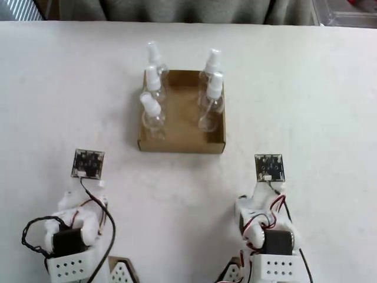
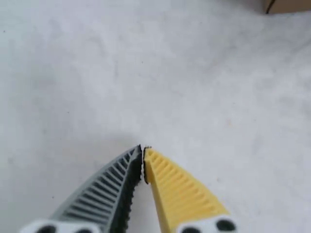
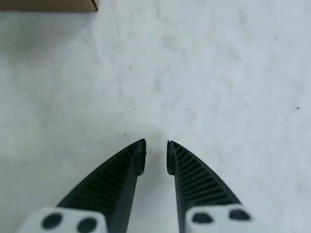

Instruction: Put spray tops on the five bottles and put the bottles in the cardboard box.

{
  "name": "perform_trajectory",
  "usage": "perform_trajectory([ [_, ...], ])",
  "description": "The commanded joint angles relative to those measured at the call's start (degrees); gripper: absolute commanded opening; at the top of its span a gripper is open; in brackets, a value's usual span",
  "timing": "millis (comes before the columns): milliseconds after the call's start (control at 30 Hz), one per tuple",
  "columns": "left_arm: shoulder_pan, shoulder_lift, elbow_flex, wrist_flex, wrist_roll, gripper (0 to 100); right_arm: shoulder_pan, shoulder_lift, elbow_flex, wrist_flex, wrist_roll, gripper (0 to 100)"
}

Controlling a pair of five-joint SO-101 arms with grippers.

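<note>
Five clear bottles [image 1: 151,112] stand inside one cardboard box [image 1: 181,112] at the middle of the white table [image 1: 306,106], and each of the five wears a white spray top [image 1: 149,101]. Count them by side: three bottles line the box wall on your left arm's side, one behind another, and two line the wall on your right arm's side, with bare cardboard floor between the two rows. Your two arms sit well apart from the box at the near edge of the table, the left arm [image 1: 73,233] and the right arm [image 1: 268,236] side by side, each pointing toward the box. In the left wrist view, the left gripper [image 2: 144,154] hangs just over bare table with its pincer closed, one grey finger and one yellow finger [image 2: 180,194] meeting at the tips and nothing between them; a corner of the box [image 2: 287,6] lies farther off. In the right wrist view, the right gripper [image 3: 155,156] also hangs over bare table, its two black fingers [image 3: 112,187] parted by a narrow gap and holding nothing, with a box corner [image 3: 48,5] beyond it.
</note>
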Motion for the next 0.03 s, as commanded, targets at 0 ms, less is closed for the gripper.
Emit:
perform_trajectory([
  [0, -0.4, -0.66, -0.18, 0.44, -0.53, 2, -0.66, -0.84, 0.53, 0.31, 0.09, 5.0],
])
